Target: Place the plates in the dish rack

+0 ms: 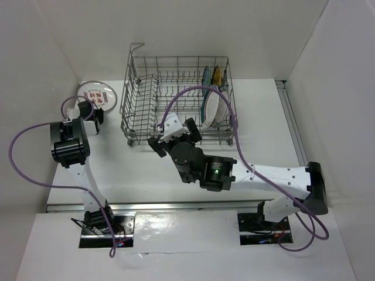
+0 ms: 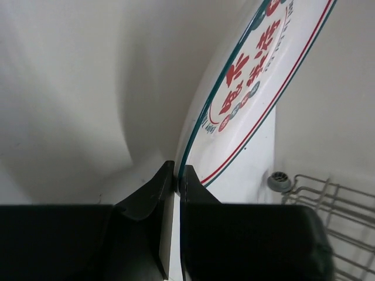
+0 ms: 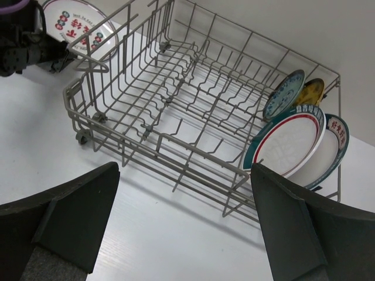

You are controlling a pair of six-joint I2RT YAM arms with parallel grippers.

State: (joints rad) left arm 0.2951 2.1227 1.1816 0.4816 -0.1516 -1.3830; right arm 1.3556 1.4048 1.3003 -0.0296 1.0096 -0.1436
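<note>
The white plate with red marks [image 1: 97, 93] is left of the dish rack [image 1: 125, 100], outside it. My left gripper [image 1: 89, 110] is shut on its near rim; in the left wrist view the jaws [image 2: 177, 175] pinch the plate's [image 2: 252, 88] edge. Four plates stand at the rack's right end: teal-blue patterned [image 3: 283, 93], yellow [image 3: 312, 91], white with teal rim [image 3: 287, 143], and white with dark blue lettered rim [image 3: 335, 140]. My right gripper [image 1: 174, 136] is open and empty in front of the rack [image 3: 176, 142], its midpoint [image 3: 184, 225] above the table.
White walls close in the table on the left, back and right. The rack's left and middle rows of tines [image 3: 176, 88] hold nothing. A metal rail [image 1: 290, 117] runs along the table's right side.
</note>
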